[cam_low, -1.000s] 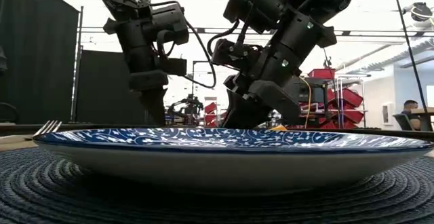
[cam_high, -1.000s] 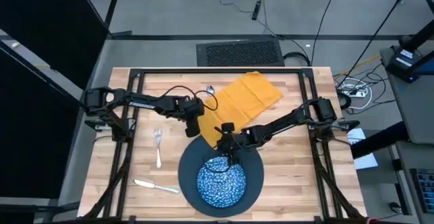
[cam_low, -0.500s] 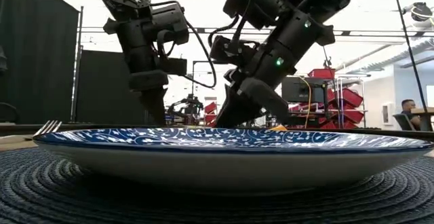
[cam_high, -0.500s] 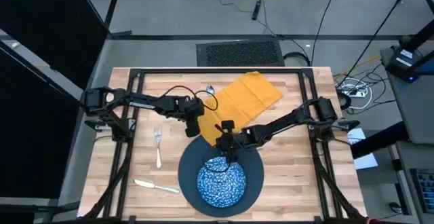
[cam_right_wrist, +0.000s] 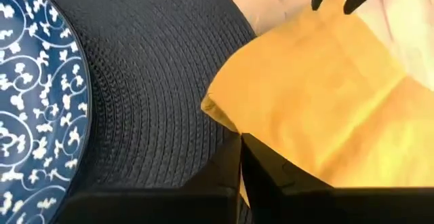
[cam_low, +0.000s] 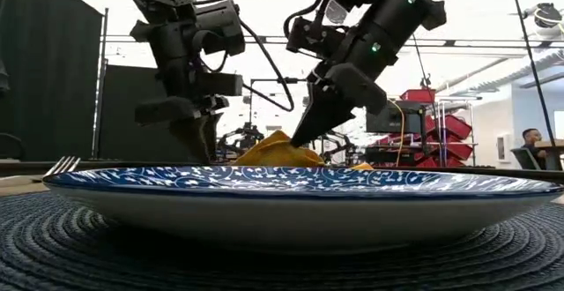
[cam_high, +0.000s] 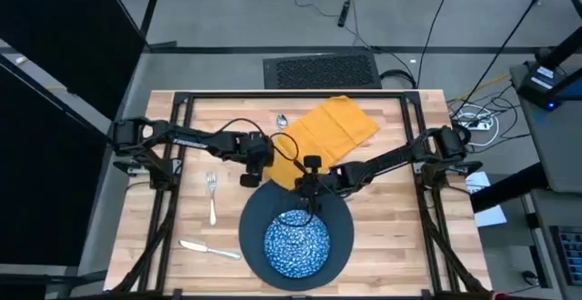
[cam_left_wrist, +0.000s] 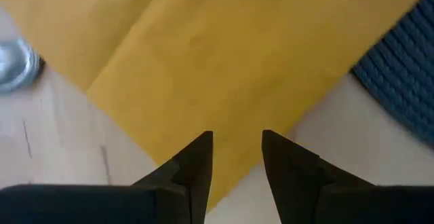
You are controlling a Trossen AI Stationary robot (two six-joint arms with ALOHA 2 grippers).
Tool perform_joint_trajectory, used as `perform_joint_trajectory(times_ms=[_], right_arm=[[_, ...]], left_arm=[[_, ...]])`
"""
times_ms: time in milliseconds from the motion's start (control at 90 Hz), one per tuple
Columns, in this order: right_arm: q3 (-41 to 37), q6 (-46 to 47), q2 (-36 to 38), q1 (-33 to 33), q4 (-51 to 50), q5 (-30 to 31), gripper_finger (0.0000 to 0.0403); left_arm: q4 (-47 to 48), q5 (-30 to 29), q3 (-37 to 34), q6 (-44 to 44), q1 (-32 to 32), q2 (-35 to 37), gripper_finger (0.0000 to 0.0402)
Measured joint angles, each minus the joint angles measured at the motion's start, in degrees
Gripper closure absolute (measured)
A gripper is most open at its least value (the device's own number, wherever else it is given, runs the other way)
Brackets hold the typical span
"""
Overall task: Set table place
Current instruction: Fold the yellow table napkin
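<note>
On the tabletop, a round dark woven mat lies at six o'clock with the blue-and-white patterned plate on it. The fork lies at nine o'clock of the mat, the knife at about eight o'clock near the front edge, and the spoon at twelve o'clock, just beside the far-left edge of the napkin. The mustard-yellow napkin stretches from the far middle of the tabletop down to the mat's far rim, where its near corner overlaps the weave. My right gripper is pinched tight on that near corner, which is lifted into a peak above the mat. My left gripper hovers at the napkin's left corner, at ten o'clock of the mat, fingers narrowly parted and holding nothing.
</note>
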State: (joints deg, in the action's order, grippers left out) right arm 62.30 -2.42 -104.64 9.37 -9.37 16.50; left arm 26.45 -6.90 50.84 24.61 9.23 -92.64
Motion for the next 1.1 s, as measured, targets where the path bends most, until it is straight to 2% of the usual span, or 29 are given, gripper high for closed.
perform_joint_trajectory(times_ms=[844, 956, 1100], right_arm=[[0.0, 0.23, 0.09, 0.43, 0.48, -0.23, 0.0403], [0.0, 0.23, 0.09, 0.44, 1.1, -0.18, 0.0403], [0.0, 0.23, 0.09, 0.48, 1.1, -0.07, 0.0403]], left_arm=[[-2.2, 1.99, -0.05, 1.22, -0.11, -5.7, 0.029], [-2.89, 1.44, -0.11, 1.19, -0.15, -5.77, 0.0313], [-5.39, 0.73, 0.35, 1.13, -0.11, -5.99, 0.0382]])
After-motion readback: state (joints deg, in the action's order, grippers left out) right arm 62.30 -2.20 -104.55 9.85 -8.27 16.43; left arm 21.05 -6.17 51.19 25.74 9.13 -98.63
